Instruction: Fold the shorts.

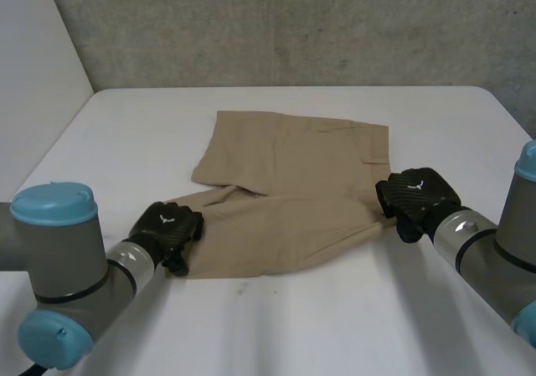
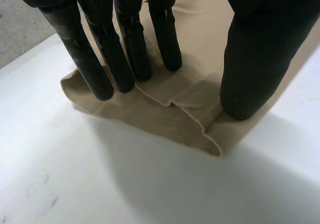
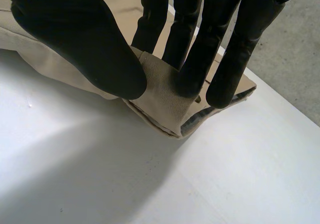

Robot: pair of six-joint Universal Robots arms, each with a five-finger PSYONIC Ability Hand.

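Tan shorts [image 1: 285, 183] lie spread on the white table [image 1: 126, 133], with both legs spread out toward the left. My left hand [image 1: 170, 228] rests on the near left leg hem. In the left wrist view its fingers [image 2: 125, 54] are straight and press down on top of the hem [image 2: 190, 119], thumb beside them, with no cloth pinched. My right hand [image 1: 414, 196] is at the near right corner of the waistband. In the right wrist view its thumb [image 3: 100, 49] and fingers pinch a raised fold of the waistband [image 3: 160, 104].
A grey concrete wall [image 1: 293, 24] runs behind the table's far edge. Bare white tabletop [image 1: 318, 326] extends between the shorts and me, and to both sides of the shorts.
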